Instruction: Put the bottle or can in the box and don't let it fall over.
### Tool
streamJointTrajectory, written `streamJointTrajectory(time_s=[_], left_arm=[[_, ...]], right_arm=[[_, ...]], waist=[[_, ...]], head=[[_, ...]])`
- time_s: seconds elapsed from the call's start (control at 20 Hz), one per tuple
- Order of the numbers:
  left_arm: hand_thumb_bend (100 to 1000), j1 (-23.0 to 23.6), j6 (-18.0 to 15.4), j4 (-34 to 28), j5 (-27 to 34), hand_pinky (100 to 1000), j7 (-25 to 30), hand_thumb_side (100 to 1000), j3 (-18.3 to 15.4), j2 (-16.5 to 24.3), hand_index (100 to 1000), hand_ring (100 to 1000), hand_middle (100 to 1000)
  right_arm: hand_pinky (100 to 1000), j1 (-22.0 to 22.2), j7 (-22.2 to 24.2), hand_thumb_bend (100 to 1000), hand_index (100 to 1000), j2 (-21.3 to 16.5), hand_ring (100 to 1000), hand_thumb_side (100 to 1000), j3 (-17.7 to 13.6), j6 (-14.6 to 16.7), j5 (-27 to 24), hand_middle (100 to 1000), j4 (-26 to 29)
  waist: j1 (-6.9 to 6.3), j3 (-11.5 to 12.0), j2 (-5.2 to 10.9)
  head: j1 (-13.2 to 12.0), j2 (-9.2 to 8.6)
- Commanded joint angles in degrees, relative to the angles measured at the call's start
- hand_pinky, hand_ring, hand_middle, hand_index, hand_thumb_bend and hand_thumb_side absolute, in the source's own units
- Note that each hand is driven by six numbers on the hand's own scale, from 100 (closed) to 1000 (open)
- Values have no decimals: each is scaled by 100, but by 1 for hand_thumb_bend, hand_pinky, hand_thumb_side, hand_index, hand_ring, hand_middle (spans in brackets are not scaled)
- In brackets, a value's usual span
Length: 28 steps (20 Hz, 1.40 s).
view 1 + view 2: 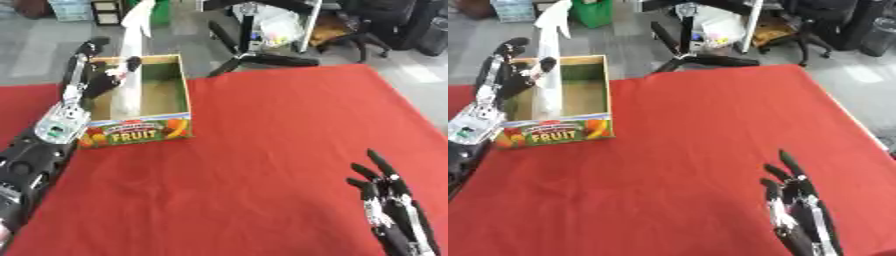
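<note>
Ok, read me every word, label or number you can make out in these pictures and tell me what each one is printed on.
"FRUIT": large letters on the front panel of the cardboard box standing on the red table.
A smaller line of print above "FRUIT" on the same panel: too blurred to read.
The tall white bottle held in the box by the left robot hand: no readable label.

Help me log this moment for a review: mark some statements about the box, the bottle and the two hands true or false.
1. The white bottle stands upright inside the fruit box. True.
2. The right hand holds the bottle. False: it rests open near the lower right, fingers up, holding nothing.
3. The left hand is at the bottle, its fingers round it. True.
4. The box lies at the middle of the red table. False: it sits near the far left corner.
5. The bottle lies tipped over on the cloth. False: it is upright in the box.
</note>
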<state>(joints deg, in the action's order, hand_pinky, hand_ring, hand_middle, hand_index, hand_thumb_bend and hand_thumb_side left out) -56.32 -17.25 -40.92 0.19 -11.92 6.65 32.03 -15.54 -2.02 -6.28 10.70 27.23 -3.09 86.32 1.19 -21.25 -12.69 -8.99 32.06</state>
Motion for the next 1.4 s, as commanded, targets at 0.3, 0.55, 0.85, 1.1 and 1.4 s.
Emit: streamJointTrajectory(time_s=[0.3, 0.55, 0.85, 1.1, 1.4], left_arm=[[840, 336, 15, -707, 299, 855, 58, 558, -39, 352, 858, 950, 913], [702, 928, 296, -1851, 1002, 846, 38, 628, -47, 699, 848, 939, 905], [641, 2019, 557, -3951, 1814, 827, -104, 633, -285, 1110, 839, 921, 888], [524, 3385, 652, -5749, 1837, 810, -459, 625, -825, 1071, 835, 904, 874], [475, 4965, 881, -6853, 1129, 798, -747, 663, -1239, 165, 834, 895, 869]], right_arm=[[795, 52, -47, 100, 953, -105, 890, 470, -69, 4, 33, 1000, 11], [795, 164, -116, 100, 952, -173, 890, 470, -138, 0, 81, 1000, -1], [795, 284, -198, 100, 952, -246, 890, 470, -199, -5, 135, 1000, 9], [794, 428, -291, 100, 953, -330, 890, 470, -282, -5, 175, 1000, 31], [794, 596, -428, 100, 953, -411, 891, 466, -392, -9, 239, 1000, 30]], waist=[[7, 147, 230], [15, 308, 323], [13, 535, 387], [-16, 817, 444], [-48, 1148, 500]], head=[[197, 68], [393, 139], [526, 194], [583, 264], [687, 432]])
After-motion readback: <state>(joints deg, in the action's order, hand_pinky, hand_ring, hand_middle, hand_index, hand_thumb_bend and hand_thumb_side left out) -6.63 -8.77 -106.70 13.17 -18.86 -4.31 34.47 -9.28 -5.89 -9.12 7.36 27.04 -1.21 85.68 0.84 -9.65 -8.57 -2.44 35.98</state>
